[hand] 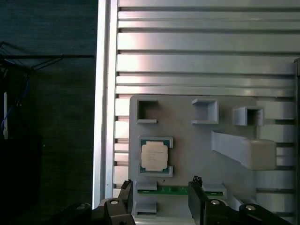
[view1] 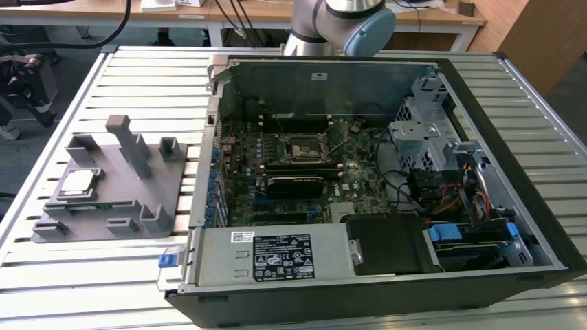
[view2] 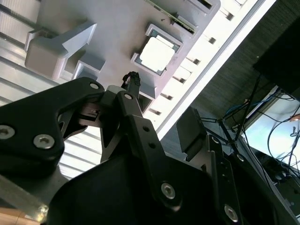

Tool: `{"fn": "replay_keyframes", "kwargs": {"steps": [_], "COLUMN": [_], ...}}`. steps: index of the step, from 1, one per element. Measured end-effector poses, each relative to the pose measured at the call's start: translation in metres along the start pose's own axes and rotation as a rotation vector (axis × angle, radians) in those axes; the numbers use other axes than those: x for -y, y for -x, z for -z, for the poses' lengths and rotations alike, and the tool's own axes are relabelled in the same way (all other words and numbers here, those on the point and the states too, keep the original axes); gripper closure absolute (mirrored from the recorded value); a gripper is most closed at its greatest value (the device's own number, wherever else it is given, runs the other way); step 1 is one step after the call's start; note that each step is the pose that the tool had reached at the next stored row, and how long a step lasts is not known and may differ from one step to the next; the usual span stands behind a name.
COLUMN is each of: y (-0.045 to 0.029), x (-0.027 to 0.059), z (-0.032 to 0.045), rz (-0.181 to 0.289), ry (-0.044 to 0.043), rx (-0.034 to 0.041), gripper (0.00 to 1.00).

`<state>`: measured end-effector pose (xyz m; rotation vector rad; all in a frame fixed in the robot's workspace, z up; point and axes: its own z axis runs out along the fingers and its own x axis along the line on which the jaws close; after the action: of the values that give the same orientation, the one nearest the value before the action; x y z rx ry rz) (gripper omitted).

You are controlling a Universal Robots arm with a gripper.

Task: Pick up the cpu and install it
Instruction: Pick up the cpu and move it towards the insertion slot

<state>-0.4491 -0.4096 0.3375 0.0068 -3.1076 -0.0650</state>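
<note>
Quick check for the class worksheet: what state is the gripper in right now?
Gripper: open, jaws spread apart, holding nothing; the cpu lies in the grey fixture.

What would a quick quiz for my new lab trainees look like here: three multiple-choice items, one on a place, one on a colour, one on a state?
1. Where does the cpu lie?
A. In the motherboard socket
B. In a recess of the grey fixture
C. On the bare table slats

2. What colour is the cpu's lid?
A. Silver-grey
B. Red
C. Blue

3. How is the end effector?
A. Shut on the cpu
B. Open and empty
C. Shut and empty

Answers:
1. B, as both wrist views show the chip seated in the fixture.
2. A, as the lid shines silver-grey.
3. B, as its fingers stand apart with nothing between them.
</note>
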Motion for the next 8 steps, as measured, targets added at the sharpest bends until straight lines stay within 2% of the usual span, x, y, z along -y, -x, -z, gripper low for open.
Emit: {"fn": "replay_keyframes", "kwargs": {"steps": [8], "y": [0.0002], "x": [0.0002], "z": [-0.0039], "rz": [0.000], "ry": [0.0023], "rx": [0.0000], "gripper": [0.42]}}
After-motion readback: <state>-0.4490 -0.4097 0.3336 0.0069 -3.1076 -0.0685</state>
